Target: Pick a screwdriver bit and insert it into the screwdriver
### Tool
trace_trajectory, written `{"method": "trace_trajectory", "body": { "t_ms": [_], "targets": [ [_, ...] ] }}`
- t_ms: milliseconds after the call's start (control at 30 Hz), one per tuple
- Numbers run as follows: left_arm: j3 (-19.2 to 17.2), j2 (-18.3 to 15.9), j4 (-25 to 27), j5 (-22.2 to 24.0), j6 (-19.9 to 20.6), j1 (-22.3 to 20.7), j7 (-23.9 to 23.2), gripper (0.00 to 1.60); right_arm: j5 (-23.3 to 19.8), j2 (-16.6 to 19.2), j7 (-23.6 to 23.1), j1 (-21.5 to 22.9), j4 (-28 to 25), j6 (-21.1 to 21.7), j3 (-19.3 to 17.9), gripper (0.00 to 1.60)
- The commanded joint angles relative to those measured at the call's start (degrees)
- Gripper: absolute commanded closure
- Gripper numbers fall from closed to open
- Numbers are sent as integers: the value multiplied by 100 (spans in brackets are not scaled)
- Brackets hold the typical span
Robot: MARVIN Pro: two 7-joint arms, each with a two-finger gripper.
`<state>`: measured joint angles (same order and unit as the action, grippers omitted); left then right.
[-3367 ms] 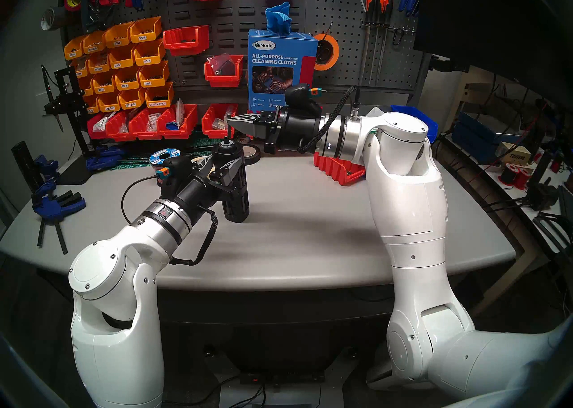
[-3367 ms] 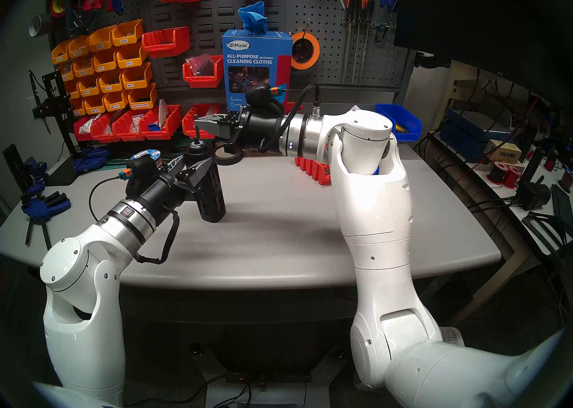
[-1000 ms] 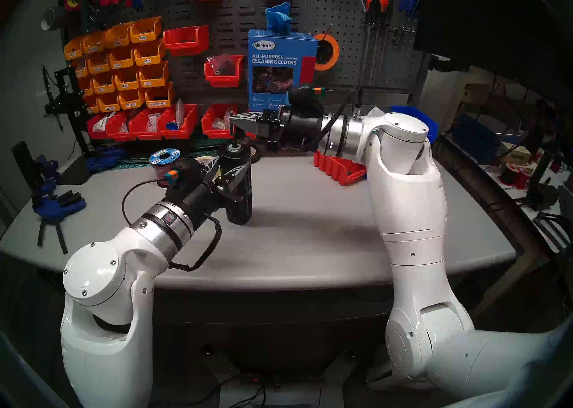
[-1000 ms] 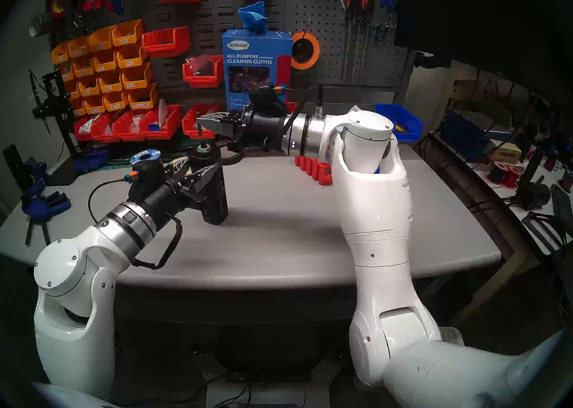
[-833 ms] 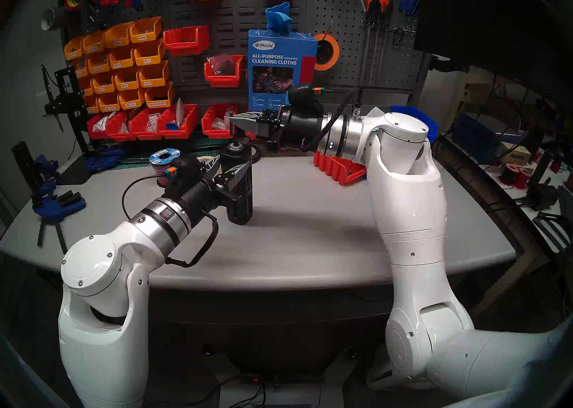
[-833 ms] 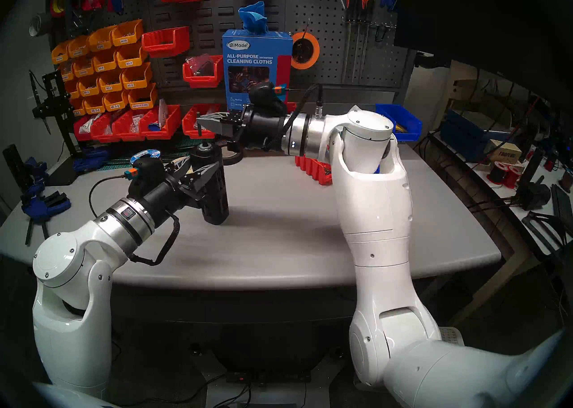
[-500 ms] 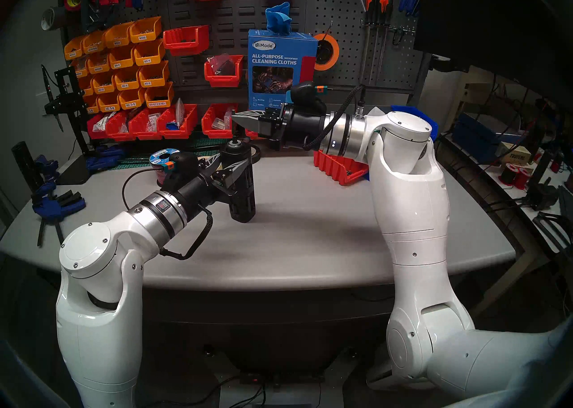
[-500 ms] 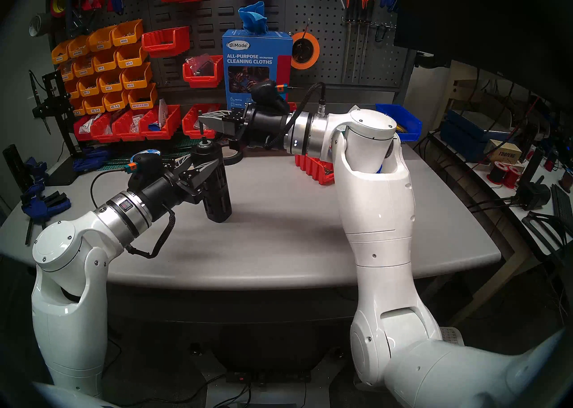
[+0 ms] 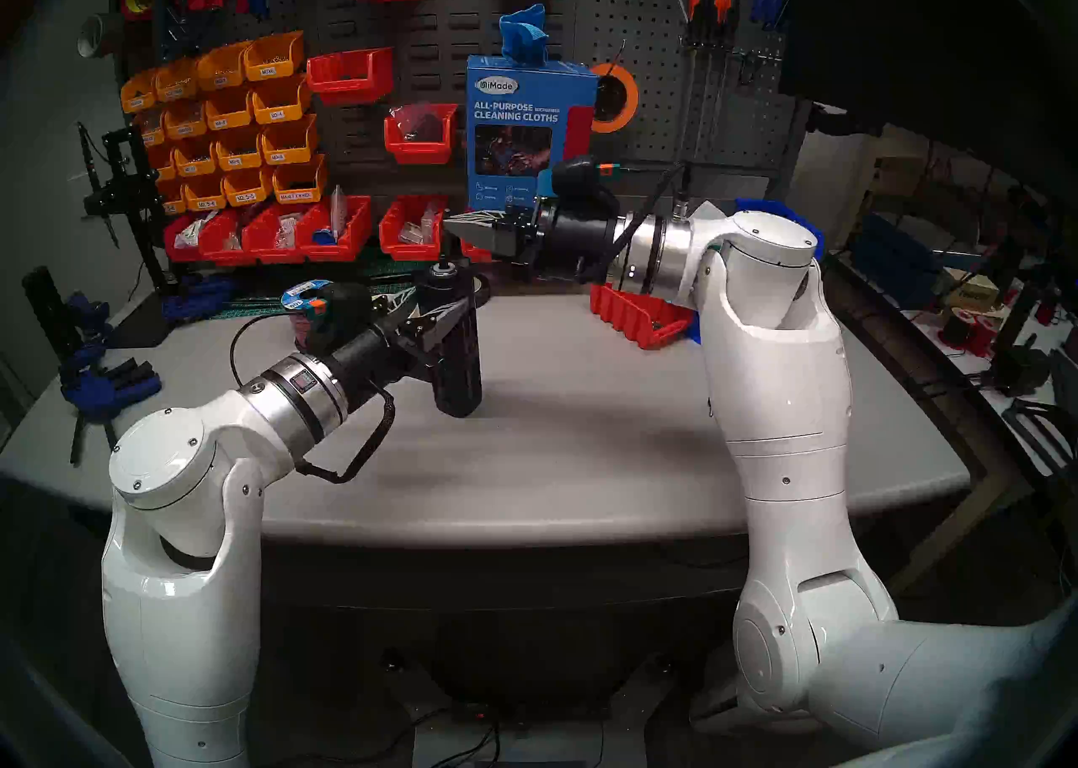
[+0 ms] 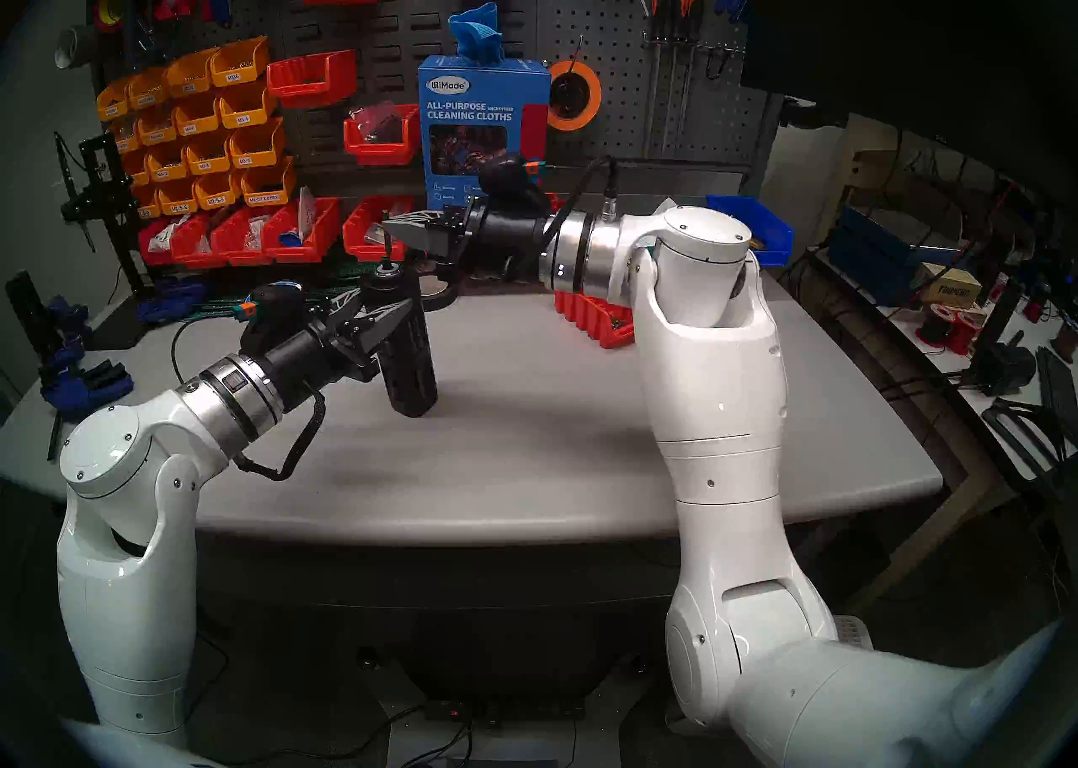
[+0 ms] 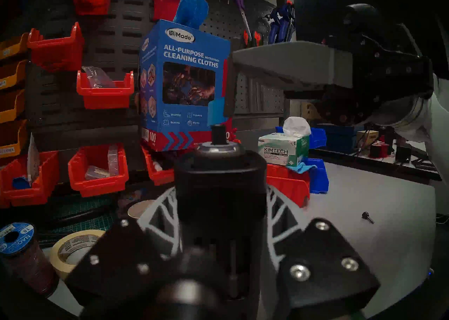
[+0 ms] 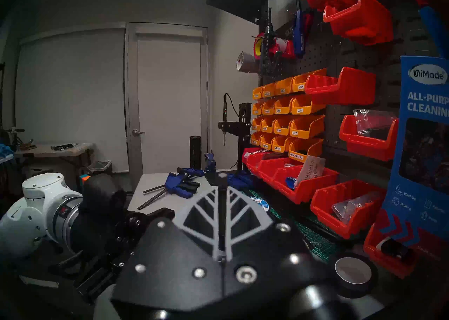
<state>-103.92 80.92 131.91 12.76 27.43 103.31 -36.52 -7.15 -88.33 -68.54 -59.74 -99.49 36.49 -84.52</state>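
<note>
Two grippers, both clenched: left gripper (image 9: 452,314) clamps the upright black slotted screwdriver (image 9: 458,364) above the table (image 9: 583,446); right gripper (image 9: 452,224) pinches the thin dark bit (image 9: 444,247) just over its silver-ringed socket. Bit blurred; tip contact unclear.

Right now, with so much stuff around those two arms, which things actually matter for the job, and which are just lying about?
In use:
- screwdriver, clamped upright in the left gripper
- bit, pinched in the right gripper just above the screwdriver's top

Lying about:
- cleaning cloth box
- red bins
- masking tape
- blue clamps
- tissue box
</note>
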Motion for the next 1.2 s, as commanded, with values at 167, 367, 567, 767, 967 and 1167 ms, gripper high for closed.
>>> {"method": "trace_trajectory", "body": {
  "t_ms": [167, 367, 567, 767, 967, 1167],
  "targets": [
    [-5, -31, 56, -24, -69, 83, -52, 160, -113, -10, -116, 131, -41, -82, 50, 160],
    [-14, -30, 76, -19, -102, 117, -72, 160, -130, -15, -95, 120, -59, -110, 27, 160],
    [-2, -26, 104, -34, -134, 155, -70, 160, -125, -25, -90, 125, -60, -113, 17, 160],
    [-12, -27, 118, -28, -163, 194, -74, 160, -124, -33, -89, 112, -60, -133, -14, 160],
    [-15, -29, 129, -26, -175, 212, -72, 160, -115, -36, -107, 136, -61, -122, -16, 160],
    [-15, -29, 138, -24, -184, 217, -70, 160, -97, -22, -108, 123, -95, -97, -6, 160]
  ]
}}
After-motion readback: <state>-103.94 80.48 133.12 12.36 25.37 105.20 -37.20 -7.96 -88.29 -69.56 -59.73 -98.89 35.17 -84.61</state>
